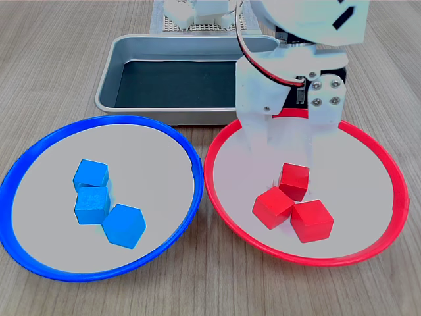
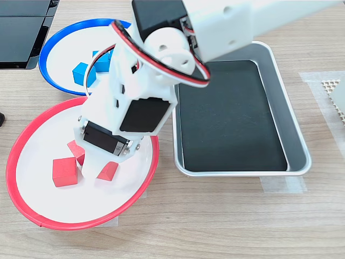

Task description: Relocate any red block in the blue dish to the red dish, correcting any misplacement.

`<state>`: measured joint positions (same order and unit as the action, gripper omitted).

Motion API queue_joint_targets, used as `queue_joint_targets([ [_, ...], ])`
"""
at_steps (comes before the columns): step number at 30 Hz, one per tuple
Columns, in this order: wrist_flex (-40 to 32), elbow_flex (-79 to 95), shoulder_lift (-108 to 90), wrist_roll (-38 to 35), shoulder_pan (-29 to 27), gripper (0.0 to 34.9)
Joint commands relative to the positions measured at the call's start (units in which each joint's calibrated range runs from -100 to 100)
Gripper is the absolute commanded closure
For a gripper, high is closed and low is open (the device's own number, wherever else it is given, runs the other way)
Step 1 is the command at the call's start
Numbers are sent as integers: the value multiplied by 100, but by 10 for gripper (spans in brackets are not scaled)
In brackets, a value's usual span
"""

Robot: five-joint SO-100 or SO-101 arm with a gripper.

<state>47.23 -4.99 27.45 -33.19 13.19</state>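
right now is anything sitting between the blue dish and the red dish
Nothing. In the first exterior view the blue dish and red dish sit rim to rim, with only bare wooden table showing around where they meet.

From my end the arm [image 2: 161, 70] blocks most of the blue dish [image 2: 54, 46] in the second exterior view, so I can't count its cubes. The gripper [image 2: 97, 170] tips partly hide one red block [image 2: 109, 171].

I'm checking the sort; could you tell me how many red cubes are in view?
3, all in the red dish: one at the back, one front-left, one front-right in the first exterior view. None in the blue dish.
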Motion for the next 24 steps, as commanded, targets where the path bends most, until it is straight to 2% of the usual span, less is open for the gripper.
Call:
queue_joint_targets([
  [1, -47, -161, -464, -5, -72, 231],
  [14, -47, 1104, -2374, 0, -250, 238],
  [17, -71, 1642, -2997, 142, -269, 258],
  [24, -327, 3144, -4498, 889, -279, 330],
])
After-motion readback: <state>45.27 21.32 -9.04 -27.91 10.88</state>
